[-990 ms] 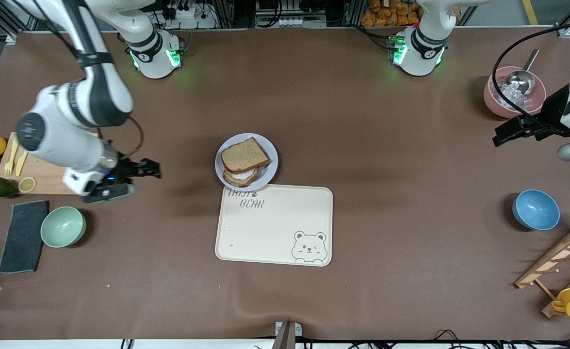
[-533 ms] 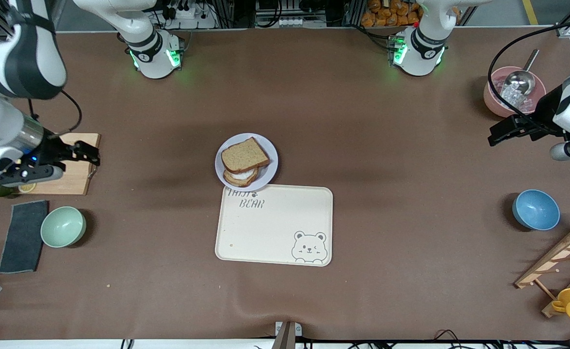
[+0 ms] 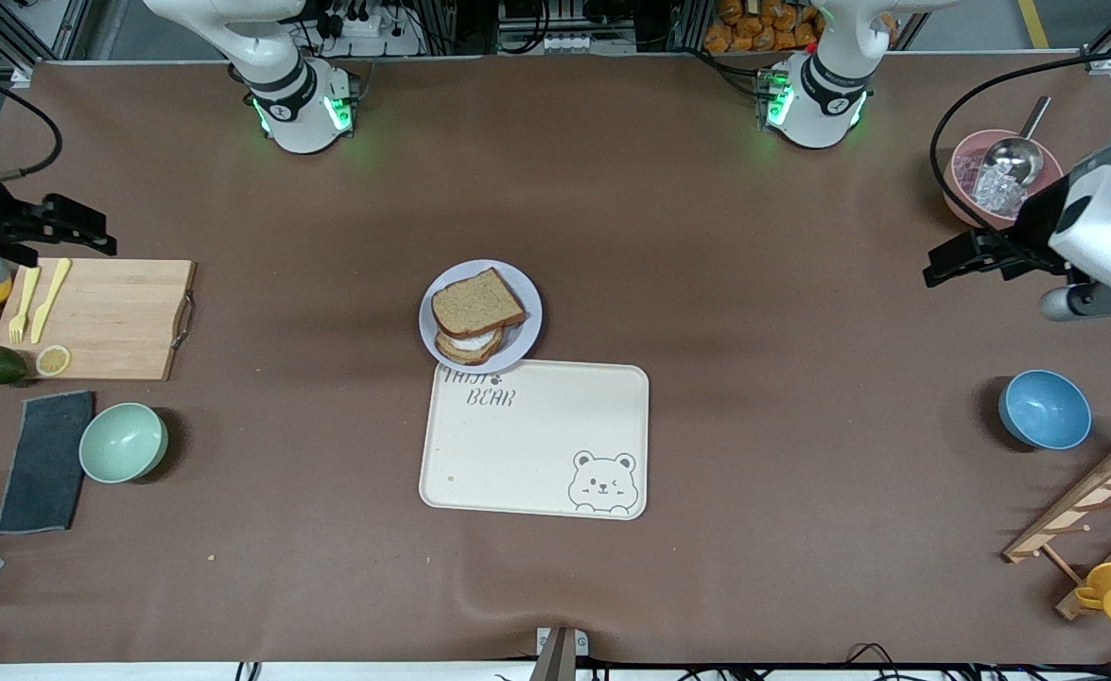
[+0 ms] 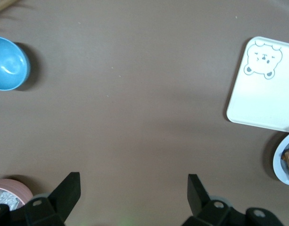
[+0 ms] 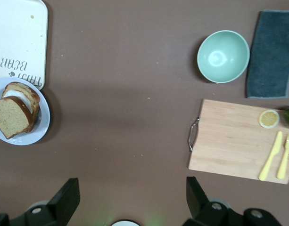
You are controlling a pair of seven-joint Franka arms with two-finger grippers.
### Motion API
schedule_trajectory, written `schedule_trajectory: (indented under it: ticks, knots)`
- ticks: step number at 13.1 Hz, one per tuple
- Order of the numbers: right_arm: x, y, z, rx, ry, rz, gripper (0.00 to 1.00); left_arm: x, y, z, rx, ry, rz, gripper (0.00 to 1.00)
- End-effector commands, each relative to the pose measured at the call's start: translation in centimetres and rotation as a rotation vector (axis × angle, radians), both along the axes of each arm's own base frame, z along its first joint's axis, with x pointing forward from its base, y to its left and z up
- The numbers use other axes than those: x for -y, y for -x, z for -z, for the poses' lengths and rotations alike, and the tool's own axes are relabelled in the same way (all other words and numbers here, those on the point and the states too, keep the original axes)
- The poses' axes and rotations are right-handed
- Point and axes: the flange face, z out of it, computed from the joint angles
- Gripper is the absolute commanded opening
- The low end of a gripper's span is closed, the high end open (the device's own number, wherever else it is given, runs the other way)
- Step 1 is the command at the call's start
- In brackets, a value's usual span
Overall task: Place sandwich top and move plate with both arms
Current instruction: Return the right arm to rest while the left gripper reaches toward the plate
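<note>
The plate [image 3: 480, 316] sits mid-table, its nearer edge touching, perhaps just overlapping, the farther rim of the bear-printed tray [image 3: 534, 440]. On the plate the sandwich top [image 3: 476, 303] lies over the lower slice, skewed so that some white filling shows at the edge nearer the front camera (what the filling is cannot be made out). Both arms are drawn well away from the plate. The right gripper [image 3: 71, 230] hangs at the right arm's end of the table, above the farther edge of the wooden cutting board [image 3: 106, 319], its fingers [image 5: 64, 200] spread wide and holding nothing. The left gripper [image 3: 957, 260] is up at the left arm's end, beside the pink bowl [image 3: 966, 194], its fingers [image 4: 66, 190] likewise wide apart and empty. A blue bowl [image 3: 1044, 409] stands nearer the front camera than the pink one.
</note>
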Motion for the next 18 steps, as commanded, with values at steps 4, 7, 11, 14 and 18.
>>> schedule_trajectory:
  ticks: [4,7,11,14,18]
  knots:
    - [0.2,0.0,-1.3,0.008,0.047,0.007,1.00,5.1,-0.4,6.6,-0.106,0.237,0.016,1.00]
    - [0.5,-0.2,-1.9,0.027,0.067,0.009,1.00,8.4,0.3,11.4,-0.098,0.328,0.065,1.00]
    - [0.5,-0.1,-2.1,0.017,0.070,0.011,1.00,12.2,1.1,19.4,-0.129,0.560,0.183,1.00]
    - [0.8,0.4,-2.9,-0.002,0.066,0.021,1.00,16.7,1.7,23.1,-0.142,0.621,0.167,1.00]
    - [0.5,0.9,-3.5,-0.028,0.061,0.016,1.00,22.3,5.9,28.1,-0.166,0.694,0.089,1.00]
